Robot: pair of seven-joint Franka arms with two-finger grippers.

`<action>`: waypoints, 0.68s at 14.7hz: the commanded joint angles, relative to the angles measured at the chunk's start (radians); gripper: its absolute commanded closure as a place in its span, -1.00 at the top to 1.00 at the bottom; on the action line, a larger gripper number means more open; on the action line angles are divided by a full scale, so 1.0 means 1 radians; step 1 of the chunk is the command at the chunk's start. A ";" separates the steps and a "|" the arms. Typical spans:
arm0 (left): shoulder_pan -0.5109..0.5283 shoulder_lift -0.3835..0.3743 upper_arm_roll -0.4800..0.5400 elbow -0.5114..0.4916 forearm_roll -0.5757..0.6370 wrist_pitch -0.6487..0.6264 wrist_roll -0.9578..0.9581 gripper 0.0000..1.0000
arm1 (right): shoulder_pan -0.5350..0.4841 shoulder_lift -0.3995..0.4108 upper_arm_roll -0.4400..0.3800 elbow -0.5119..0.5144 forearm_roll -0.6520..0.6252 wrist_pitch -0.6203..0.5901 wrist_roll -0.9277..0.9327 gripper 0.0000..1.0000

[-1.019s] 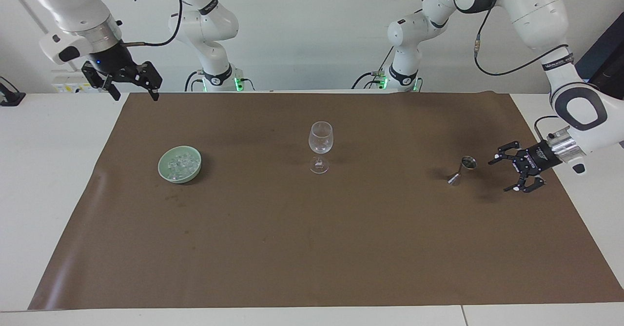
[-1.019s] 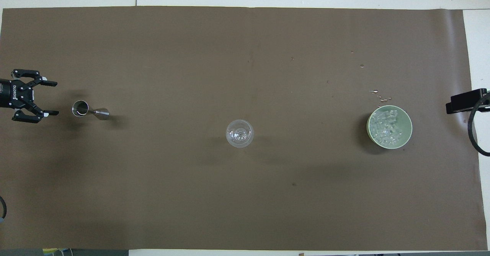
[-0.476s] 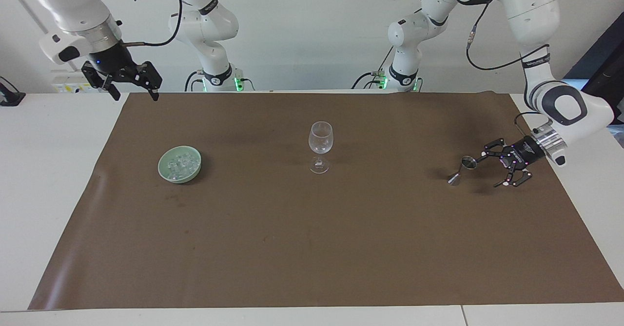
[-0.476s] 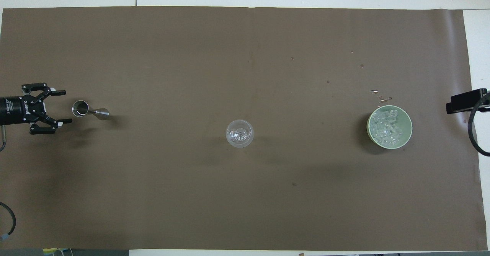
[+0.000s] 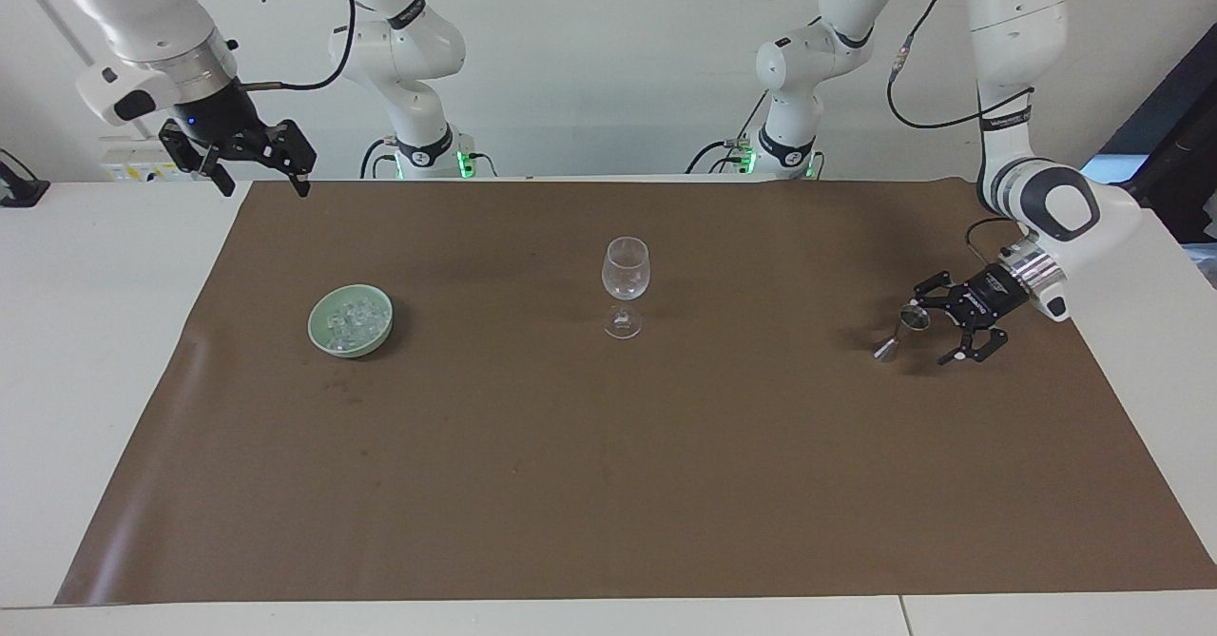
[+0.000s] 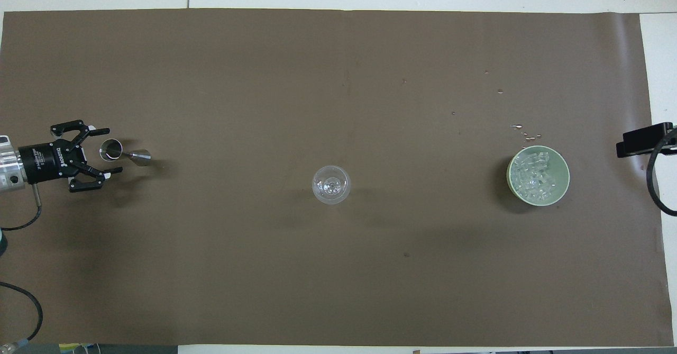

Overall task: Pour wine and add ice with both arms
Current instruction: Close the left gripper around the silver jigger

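- Ice (image 5: 350,320) lies heaped in a green bowl (image 5: 325,339), in the facing view, beside the glass (image 5: 625,286) toward the right arm's end of the table.
- In this view a metal jigger (image 5: 901,330) stands beside the glass toward the left arm's end. The left gripper (image 5: 936,324) is low at the jigger with its claw wide, one finger at each side of the upper cup; I cannot tell if it touches.
- The right gripper (image 5: 259,172) waits high over the mat's edge, its claw also wide.
- Half a second ago the left gripper was just beside the jigger; now it is around the jigger. I judge that the grasp for pouring is next and the ice comes later.
- In the overhead view the ice (image 6: 535,175) in its bowl (image 6: 564,189) is untouched, the glass (image 6: 331,184) looks empty, and the left gripper (image 6: 108,150) brackets the jigger (image 6: 121,152).
- Of the right gripper (image 6: 642,139) only a dark tip shows there.
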 commanded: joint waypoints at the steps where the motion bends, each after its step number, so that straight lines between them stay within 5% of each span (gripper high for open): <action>1: -0.024 0.023 0.006 -0.026 -0.061 0.033 0.019 1.00 | -0.011 -0.009 0.005 -0.006 0.013 -0.014 0.006 1.00; 10: -0.004 0.013 0.005 -0.038 -0.134 -0.047 0.082 0.90 | -0.012 -0.009 0.005 -0.006 0.013 -0.014 0.006 1.00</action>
